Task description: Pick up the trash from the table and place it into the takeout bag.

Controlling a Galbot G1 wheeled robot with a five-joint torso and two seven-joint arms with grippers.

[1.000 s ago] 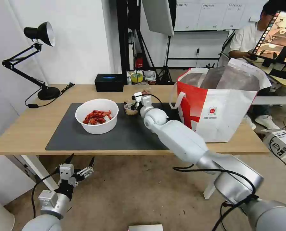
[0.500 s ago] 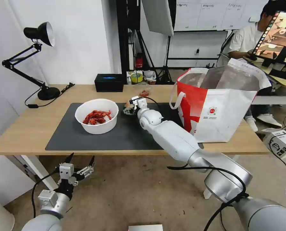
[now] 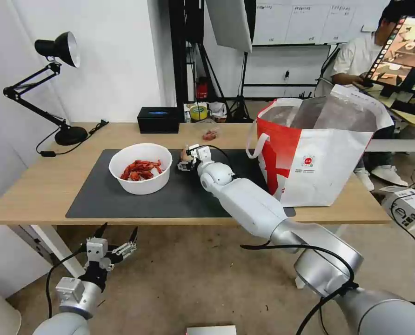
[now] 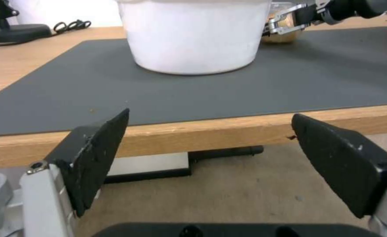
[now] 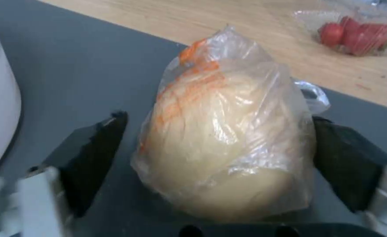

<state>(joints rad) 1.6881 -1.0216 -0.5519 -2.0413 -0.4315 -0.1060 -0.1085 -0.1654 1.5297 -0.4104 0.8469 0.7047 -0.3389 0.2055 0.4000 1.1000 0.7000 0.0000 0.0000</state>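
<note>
Left claw (image 3: 116,234) just hangs lower left below the desk (image 3: 40,186), fingers spread, idle. Mid-frame sits the white bowl of crayfish shells (image 3: 141,168) on the dark mat (image 3: 184,195). The right claw (image 3: 185,160) has moved down over the last second and now brackets the bagged beige lump (image 5: 226,138), jaws apart with one pad touching, so the grab looks imminent. The takeout bag (image 3: 317,153) waits open on the right.

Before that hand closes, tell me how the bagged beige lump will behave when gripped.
The beige lump looks rounded, so it may roll or squirt sideways between the right hand's open fingers. Its loose clear wrap probably makes it slippery, and likely light.
</note>
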